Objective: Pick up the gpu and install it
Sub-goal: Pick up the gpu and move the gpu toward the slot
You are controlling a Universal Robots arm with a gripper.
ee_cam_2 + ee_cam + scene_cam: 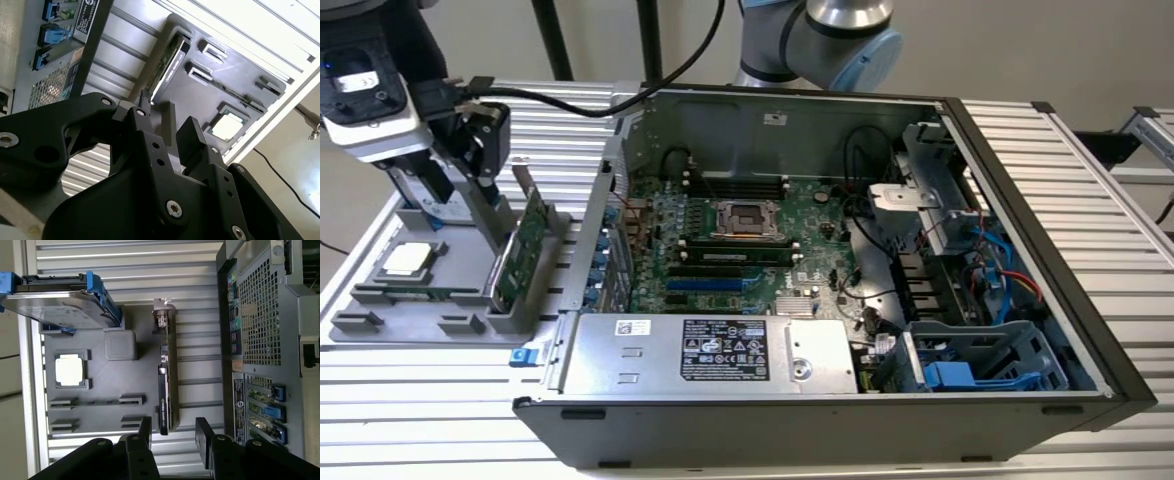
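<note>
In the exterior view, we see the gpu (520, 250) standing on edge in a gray tray (400, 312), at nine o'clock of the open computer case (1014, 200), green face showing. The gripper (470, 170) hangs at eleven o'clock of the card, above the tray. A processor chip (403, 260) lies flat at nine o'clock of the gpu. Inside the case, the motherboard (734, 240) sits at twelve o'clock of the power supply (707, 350).

In the second wrist view, we look past the gripper (167, 135), its black fingers (192, 135) spread and pinching nothing. The gpu (167, 65) stands beyond them in the tray (235, 75), near the chip (227, 124).

In the first wrist view, the gripper (174, 437) is spread, and the gpu (167, 365) lines up with the gap, ungripped. It stands between the case's rear panel (260, 340) and the chip (69, 369). A blue-framed hard drive (55, 302) stands well apart on the tray (130, 380).
</note>
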